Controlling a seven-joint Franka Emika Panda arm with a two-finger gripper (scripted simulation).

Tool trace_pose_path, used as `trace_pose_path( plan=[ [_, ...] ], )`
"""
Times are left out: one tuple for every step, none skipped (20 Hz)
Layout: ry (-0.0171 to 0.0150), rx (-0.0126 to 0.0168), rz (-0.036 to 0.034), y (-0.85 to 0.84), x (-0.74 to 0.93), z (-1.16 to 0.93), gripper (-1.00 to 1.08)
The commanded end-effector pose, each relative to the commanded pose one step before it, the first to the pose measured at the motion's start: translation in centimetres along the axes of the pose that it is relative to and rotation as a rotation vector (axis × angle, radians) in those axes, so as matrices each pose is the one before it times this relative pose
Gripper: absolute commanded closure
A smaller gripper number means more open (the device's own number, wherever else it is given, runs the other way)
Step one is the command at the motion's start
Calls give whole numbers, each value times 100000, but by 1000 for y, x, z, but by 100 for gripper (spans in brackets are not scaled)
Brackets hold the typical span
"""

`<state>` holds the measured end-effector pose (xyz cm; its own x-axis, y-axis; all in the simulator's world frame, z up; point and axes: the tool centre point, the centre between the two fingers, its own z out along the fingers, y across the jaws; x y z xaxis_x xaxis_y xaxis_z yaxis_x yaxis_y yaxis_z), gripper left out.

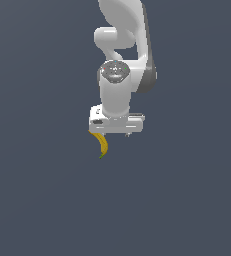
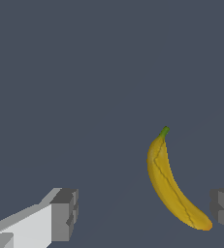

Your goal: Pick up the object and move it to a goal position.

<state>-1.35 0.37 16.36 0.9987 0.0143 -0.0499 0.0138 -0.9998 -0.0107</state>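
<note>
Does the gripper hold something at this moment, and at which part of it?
Nothing is held. The gripper is open, and the banana lies between its fingers, nearer one, with a gap visible.

Banana (image 2: 170,186) between spread fingers (image 2: 64,214); bare floor (image 2: 84,72) all round.

Arm (image 1: 118,85): glossy white rounded segments with dark grey side panels; one joint capped by a grey metallic disc bearing small coloured dots. End effector (image 1: 116,131): white boxy body; fingers (image 2: 65,214) white with blocky grey pads.
</note>
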Motion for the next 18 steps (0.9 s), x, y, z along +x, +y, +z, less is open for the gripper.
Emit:
trace_pose_path(
  plan=[
    [0, 0, 0, 1, 0, 0, -92],
    [-6, 69, 1, 2, -7, -20, -92],
    [-17, 182, 10, 5, -22, -59, -92],
    [-30, 322, 23, 10, -35, -98, -92],
    [-42, 454, 46, 11, -47, -141, -92],
    [-52, 539, 84, 3, -53, -177, -92],
    [-47, 453, 111, -14, -42, -164, -92],
    [-43, 357, 135, -22, -28, -139, -92],
    [-35, 234, 143, -29, -13, -104, -92],
    [-20, 88, 104, -35, -1, -59, -92],
    [-9, -5, 68, 4, 6, -5, -92],
    [14, -63, -73, 6, 2, 34, -92],
    [25, -68, -153, 36, -7, 57, -92],
    [34, -49, -232, 60, -17, 72, -92],
    [45, -40, -318, 83, -27, 91, -92],
    [56, -37, -409, 106, -38, 112, -92],
    [68, -41, -501, 131, -48, 136, -92],
    [81, -54, -602, 156, -59, 164, -92]
  ],
)
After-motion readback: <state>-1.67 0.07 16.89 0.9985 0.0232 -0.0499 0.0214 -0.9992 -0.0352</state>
